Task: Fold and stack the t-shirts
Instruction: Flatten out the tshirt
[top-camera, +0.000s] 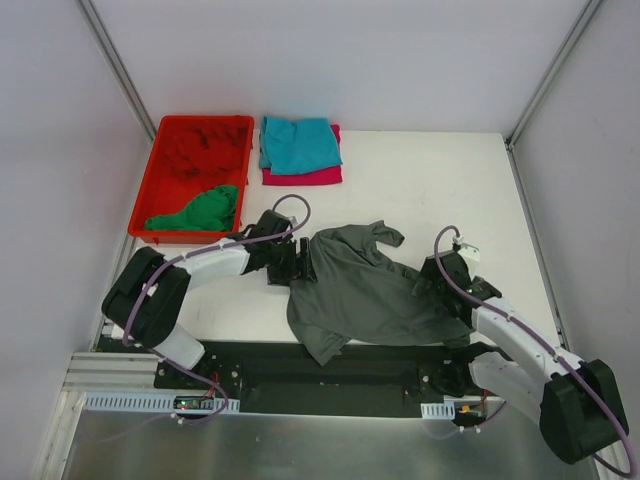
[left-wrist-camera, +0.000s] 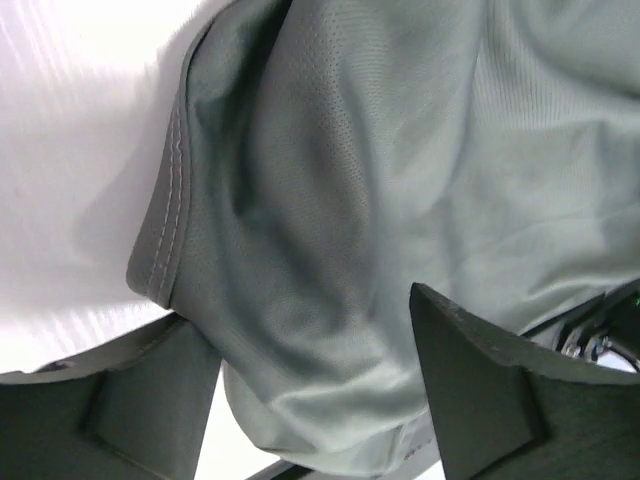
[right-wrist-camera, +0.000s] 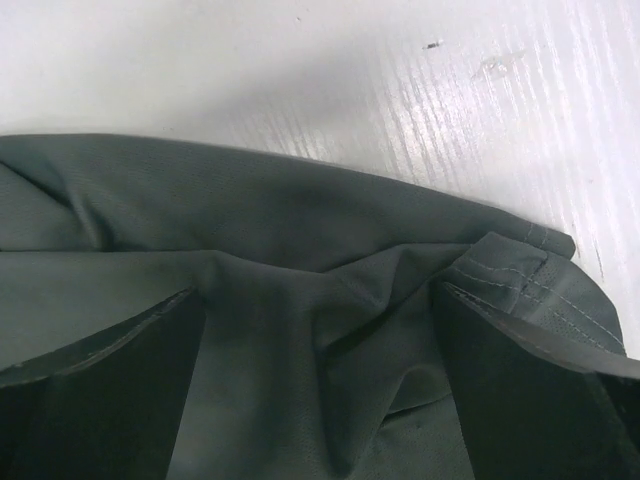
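Observation:
A dark grey t-shirt (top-camera: 370, 290) lies crumpled on the white table between my two arms. My left gripper (top-camera: 300, 262) is at the shirt's left edge. In the left wrist view the left gripper (left-wrist-camera: 310, 400) is open, its jaws wide apart, with a hemmed fold of grey cloth (left-wrist-camera: 330, 250) lying loose between them. My right gripper (top-camera: 440, 285) is at the shirt's right side. The right wrist view shows this gripper (right-wrist-camera: 320, 380) open too, straddling a raised ridge of the grey shirt (right-wrist-camera: 300, 230). A folded teal t-shirt (top-camera: 300, 143) rests on a folded magenta one (top-camera: 310, 176).
A red plastic bin (top-camera: 160, 140) stands at the back left, holding a red shirt (top-camera: 205, 150) and a green shirt (top-camera: 200, 210). The green one lies inside the bin's near end. White walls close in the table on three sides.

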